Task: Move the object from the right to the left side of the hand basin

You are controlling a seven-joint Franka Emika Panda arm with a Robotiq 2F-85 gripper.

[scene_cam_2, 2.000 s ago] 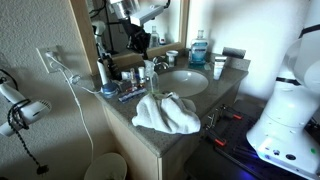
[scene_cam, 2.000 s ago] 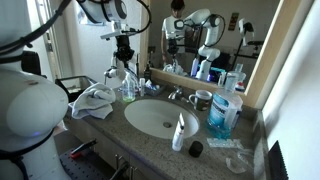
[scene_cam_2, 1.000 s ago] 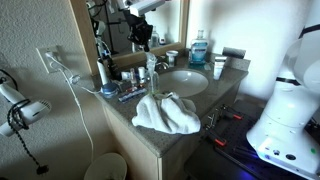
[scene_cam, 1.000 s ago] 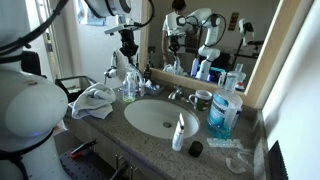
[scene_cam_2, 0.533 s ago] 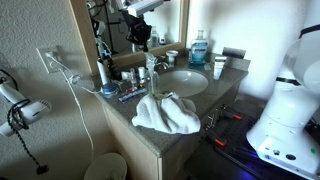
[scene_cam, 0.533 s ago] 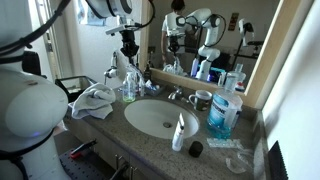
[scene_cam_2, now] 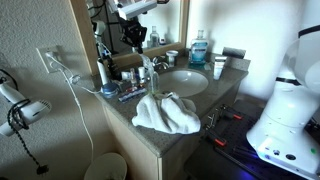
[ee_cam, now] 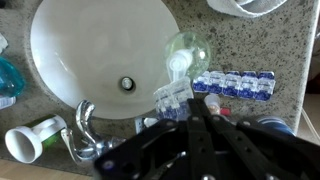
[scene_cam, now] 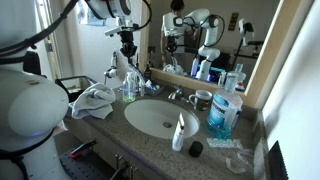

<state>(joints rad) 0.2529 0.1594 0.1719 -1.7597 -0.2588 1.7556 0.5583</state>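
A clear pump bottle (scene_cam: 129, 86) stands upright on the granite counter at the left of the white hand basin (scene_cam: 160, 118); it also shows in an exterior view (scene_cam_2: 151, 72) and from above in the wrist view (ee_cam: 183, 55). My gripper (scene_cam: 127, 46) hangs well above the bottle, apart from it, and holds a thin blister strip. It also shows in an exterior view (scene_cam_2: 134, 42). In the wrist view its black fingers (ee_cam: 195, 115) lie close together, shut.
A crumpled white towel (scene_cam: 93, 100) lies left of the bottle. A blue mouthwash bottle (scene_cam: 222, 112), a white tube (scene_cam: 179, 131) and a cup (scene_cam: 203, 99) stand right of the basin. The faucet (scene_cam: 176, 94) and the mirror are behind it. A blue blister strip (ee_cam: 240, 84) lies beside the bottle.
My gripper has risen from just above the pump bottle to higher over it. The bottle and the other things on the counter have not moved.
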